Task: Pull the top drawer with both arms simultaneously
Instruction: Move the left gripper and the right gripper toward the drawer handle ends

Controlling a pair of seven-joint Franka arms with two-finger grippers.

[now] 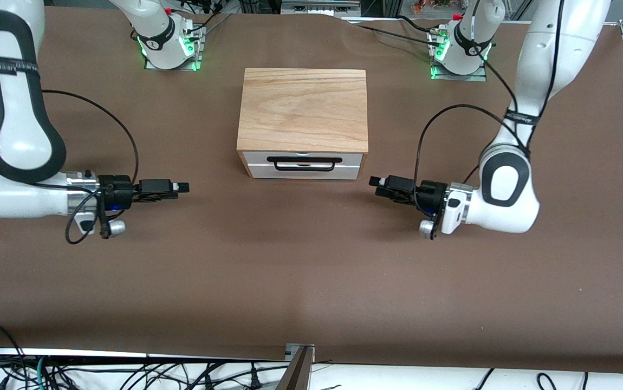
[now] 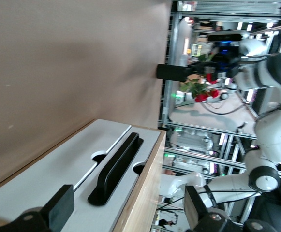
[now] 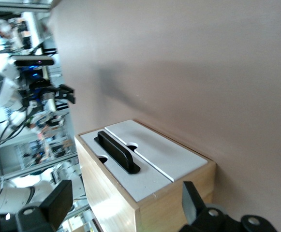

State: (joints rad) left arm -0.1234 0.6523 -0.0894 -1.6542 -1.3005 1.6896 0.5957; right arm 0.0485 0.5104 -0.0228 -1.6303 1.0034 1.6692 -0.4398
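The top drawer (image 1: 257, 158) is shut in the wooden box, with its white front and long black bar handle (image 1: 304, 163) facing the front camera. My left gripper (image 1: 376, 183) is open and empty over the brown mat. It is beside the box toward the left arm's end and points at the box. My right gripper (image 1: 181, 187) is open and empty over the mat toward the right arm's end, also pointing at the box. The left wrist view shows the handle (image 2: 116, 166) ahead of the open left gripper (image 2: 125, 212). The right wrist view shows the handle (image 3: 117, 152) ahead of the open right gripper (image 3: 125, 203).
The box's oak-grain top board (image 1: 303, 111) sits above the drawers. A lower white drawer front (image 1: 303, 173) lies under the top one. The arm bases (image 1: 168, 43) (image 1: 460, 54) stand farther from the front camera than the box. Cables lie along the table's near edge (image 1: 127, 374).
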